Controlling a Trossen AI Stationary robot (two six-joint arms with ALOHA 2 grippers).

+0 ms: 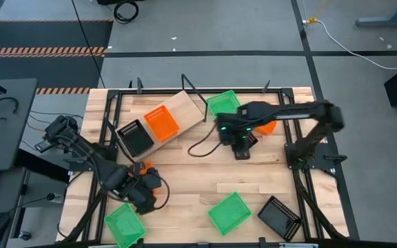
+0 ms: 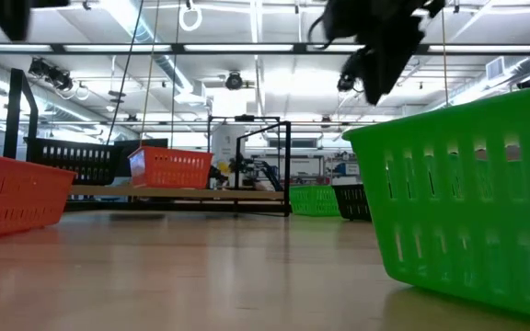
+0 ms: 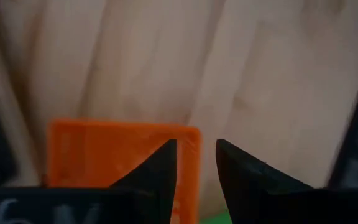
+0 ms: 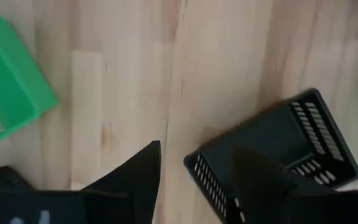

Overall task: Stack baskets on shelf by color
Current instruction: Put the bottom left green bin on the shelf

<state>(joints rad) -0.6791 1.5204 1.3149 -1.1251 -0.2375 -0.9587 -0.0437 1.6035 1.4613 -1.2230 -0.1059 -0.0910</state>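
High view showing the shelf [image 1: 185,103] lying askew at the table's [image 1: 253,186] far side and carrying a black basket [image 1: 135,136] beside a shelved orange basket [image 1: 162,120]. Showing also a far green basket [image 1: 222,103] touching the shelf's end, and a half-hidden orange basket [image 1: 267,127] peeking out from under the right arm.

Hovering well above the near left part of the table with the left gripper [image 1: 149,184], and holding nothing above an orange basket [image 1: 147,168] there. Keeping the left fingers [image 3: 160,168] part open above that basket, as shown in the left wrist view, with the edge of its side wall seen below between them and bare wood beyond.

Hanging the right gripper [image 1: 242,148] above the middle of the table, just beside the half-hidden orange basket. Keeping nothing between the right fingers [image 4: 135,174] in the right wrist view: standing wide apart over bare wood, with another black basket [image 4: 272,149] partly behind one finger and a green one [image 4: 5,87] off to the other side.

Leaving three baskets loose along the near edge: a near-left green basket [image 1: 124,224] just beside the left gripper, a middle green basket [image 1: 229,212], and a near-right black basket [image 1: 280,215], each apart from the others.

Filling the right foreground of the low view with a green basket, and showing the shelf far behind it.
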